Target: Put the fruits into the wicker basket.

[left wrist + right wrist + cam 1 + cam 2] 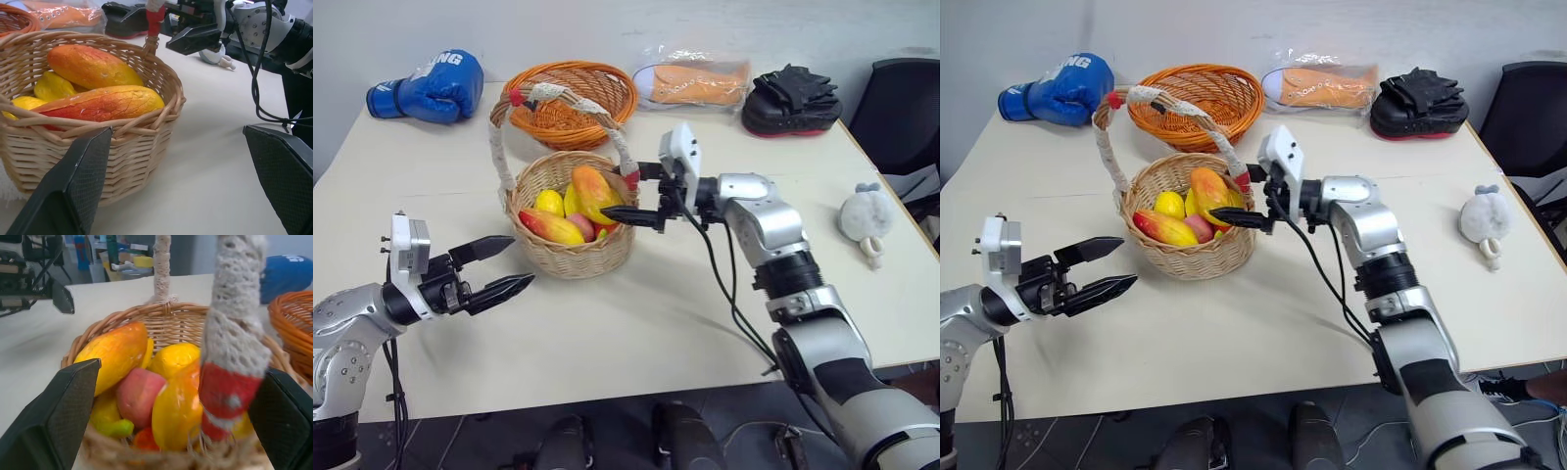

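The wicker basket (570,257) stands mid-table with its arched handle (548,95) up. Inside lie the fruits: one mango (592,193) leaning upright, a second mango (551,227) lying along the near rim, and a pink peach (139,394) between them, among a few yellow fruits. My right gripper (628,194) is at the basket's right rim, open, its fingers on either side of the handle's red-wrapped end (222,396). Nothing is held in it. My left gripper (519,261) hovers open and empty just left of the basket, pointing at it.
Along the table's far edge sit a blue boxing glove (431,86), a shallow orange woven bowl (578,98), a bagged orange shoe (695,80) and a black pad (791,98). A grey plush toy (865,217) lies at the right edge.
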### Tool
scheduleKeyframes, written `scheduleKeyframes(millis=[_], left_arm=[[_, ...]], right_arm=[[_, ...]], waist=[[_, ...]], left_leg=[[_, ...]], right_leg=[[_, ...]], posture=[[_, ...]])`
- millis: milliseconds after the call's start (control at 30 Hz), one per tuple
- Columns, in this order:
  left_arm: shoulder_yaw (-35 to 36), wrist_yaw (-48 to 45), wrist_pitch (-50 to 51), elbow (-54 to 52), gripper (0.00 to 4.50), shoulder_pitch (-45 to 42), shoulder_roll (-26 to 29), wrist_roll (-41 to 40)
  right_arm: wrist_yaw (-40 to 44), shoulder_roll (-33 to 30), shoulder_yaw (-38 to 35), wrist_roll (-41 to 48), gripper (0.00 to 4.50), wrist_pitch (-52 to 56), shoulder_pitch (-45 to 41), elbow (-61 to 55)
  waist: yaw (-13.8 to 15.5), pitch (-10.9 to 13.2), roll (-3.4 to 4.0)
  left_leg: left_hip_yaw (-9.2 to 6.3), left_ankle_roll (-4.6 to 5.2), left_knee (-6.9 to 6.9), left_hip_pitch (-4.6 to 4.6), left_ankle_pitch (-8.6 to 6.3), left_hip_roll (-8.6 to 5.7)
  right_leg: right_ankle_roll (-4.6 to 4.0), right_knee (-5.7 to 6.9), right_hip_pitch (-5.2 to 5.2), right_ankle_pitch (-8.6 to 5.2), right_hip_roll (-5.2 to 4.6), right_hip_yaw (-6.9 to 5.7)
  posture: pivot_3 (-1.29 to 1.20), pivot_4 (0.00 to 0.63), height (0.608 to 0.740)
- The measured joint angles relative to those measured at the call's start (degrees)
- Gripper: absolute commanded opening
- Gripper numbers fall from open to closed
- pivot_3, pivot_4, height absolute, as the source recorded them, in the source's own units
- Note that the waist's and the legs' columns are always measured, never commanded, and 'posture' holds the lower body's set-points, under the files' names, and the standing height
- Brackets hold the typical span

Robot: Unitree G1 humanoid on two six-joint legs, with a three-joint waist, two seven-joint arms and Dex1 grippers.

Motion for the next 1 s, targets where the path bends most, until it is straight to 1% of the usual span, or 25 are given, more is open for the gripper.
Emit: scheduleKeyframes(millis=[33, 167, 267, 333, 367, 500, 600, 633, 700, 733, 833, 900, 1000], left_arm=[[-0.04, 0.23, 0.0, -0.18, 4.5, 0.11, -0.06, 0.01], [-0.04, 0.62, 0.0, -1.43, 4.5, 0.62, -0.27, 0.01], [-0.15, 0.96, -0.31, -2.41, 4.5, 1.09, -0.95, 0.04], [-0.41, 1.28, -0.69, -2.44, 4.5, 1.3, -1.76, 0.17], [-0.5, 1.55, -1.12, -2.41, 4.5, 1.26, -2.3, 0.31], [-2.19, 2.07, -2.13, -2.32, 4.5, -0.39, -3.19, 0.98], [-3.96, 1.55, -2.24, -1.57, 4.5, -2.69, -3.18, 1.55], [-4.91, 0.98, -2.34, -1.03, 4.5, -3.92, -3.18, 1.87], [-5.62, 0.48, -2.41, 0.05, 4.5, -5.05, -3.19, 2.13], [-6.65, -0.06, -2.59, 1.44, 4.5, -6.47, -3.22, 2.49], [-7.88, -1.31, -3.28, 3.86, 4.5, -8.04, -3.27, 3.43], [-8.99, -1.82, -3.66, 5.13, 4.5, -9.34, -3.68, 4.17], [-10.81, -2.42, -3.86, 6.14, 4.5, -11.56, -4.53, 4.54]], right_arm=[[0.28, 0.11, -0.02, -0.31, 3.38, -0.8, -0.4, 0.71], [1.42, 0.07, -0.51, -0.3, 1.97, -1.59, -0.17, 0.75], [2.93, -1.5, -0.8, 0.54, 0.94, -1.38, 3.12, -4.1], [2.91, -3.8, -1.89, 1.57, 0.28, 0.25, 6.66, -9.17], [2.35, -4.7, -2.84, 1.99, 0.19, 1.47, 8.07, -11.44], [-1.42, -9.45, -7.01, 5.99, 0.19, 8.5, 16.68, -26.9], [-7.75, -10.8, -13.45, 10.94, 0.19, 14.32, 22.14, -36.06], [-11.87, -11.23, -18.11, 13.54, 0.19, 16.38, 23.75, -38.96], [-14.74, -11.9, -21.42, 14.66, 0.19, 17.02, 24.77, -40.8], [-18.05, -13.85, -25.92, 14.89, 0.19, 17.05, 26.54, -42.31], [-22.55, -18.27, -32.06, 13.01, 0.19, 16.25, 30.42, -42.07], [-24.4, -19.18, -34.33, 11.88, 0.19, 15.34, 32.55, -41.02], [-25.99, -22.11, -34.43, 9.18, 0.19, 14.13, 33.65, -38.01]], waist=[[0.13, 0.0, 0.0], [0.09, 0.0, 0.0], [0.11, 0.0, 0.0], [0.27, 0.0, 0.0], [0.3, 0.0, 0.0], [0.83, 0.0, 0.0], [1.16, 0.0, 0.0], [1.27, 0.01, 0.0], [1.46, 0.01, 0.01], [1.67, 0.01, 0.01], [2.0, 0.01, 0.01], [1.88, 0.01, 0.01], [1.19, 0.03, 0.06]], left_leg=[[-0.02, 0.0, 0.0, 0.0, 0.0, 0.0], [-0.02, 0.0, 0.01, 0.0, 0.0, 0.0], [-0.03, 0.0, -0.02, 0.01, 0.0, 0.03], [-0.05, 0.0, -0.03, 0.0, 0.0, 0.01], [-0.04, 0.0, -0.01, -0.01, 0.0, -0.02], [-0.08, 0.0, -0.02, -0.05, 0.0, -0.04], [-0.03, 0.0, 0.0, -0.03, 0.02, -0.05], [0.02, -0.01, 0.04, 0.02, 0.03, -0.08], [0.01, 0.0, 0.03, 0.04, 0.05, -0.12], [0.0, 0.0, 0.04, 0.04, 0.06, -0.18], [-0.02, 0.03, 0.04, 0.04, 0.08, -0.24], [0.0, 0.06, 0.03, 0.04, 0.09, -0.26], [0.14, 0.02, 0.0, 0.12, 0.12, -0.23]], right_leg=[[0.0, 0.0, 0.01, 0.0, 0.0, -0.02], [0.0, 0.01, 0.01, 0.0, -0.01, -0.01], [0.0, 0.01, 0.01, 0.0, 0.01, -0.02], [0.0, -0.01, 0.01, 0.0, -0.01, -0.04], [0.0, -0.01, 0.01, 0.0, -0.02, -0.02], [0.01, -0.04, 0.01, 0.0, -0.04, -0.05], [0.0, -0.03, 0.0, 0.0, 0.01, -0.03], [0.0, -0.13, 0.0, 0.0, 0.01, 0.03], [0.0, -0.2, 0.01, 0.0, 0.01, 0.02], [0.0, -0.19, 0.01, 0.0, 0.03, 0.0], [0.01, -0.24, 0.05, 0.01, 0.0, 0.0], [0.03, -0.25, 0.06, 0.02, 0.01, 0.02], [0.03, -0.24, 0.03, 0.02, 0.13, 0.15]], posture=[[0.0, 0.15, 0.74], [0.0, 0.15, 0.74], [0.0, 0.15, 0.74], [0.0, 0.15, 0.74], [0.0, 0.15, 0.74], [0.0, 0.15, 0.74], [0.0, 0.15, 0.74], [0.0, 0.15, 0.74], [0.0, 0.15, 0.74], [0.0, 0.15, 0.74], [0.0, 0.15, 0.74], [0.0, 0.15, 0.74], [0.0, 0.15, 0.74]])
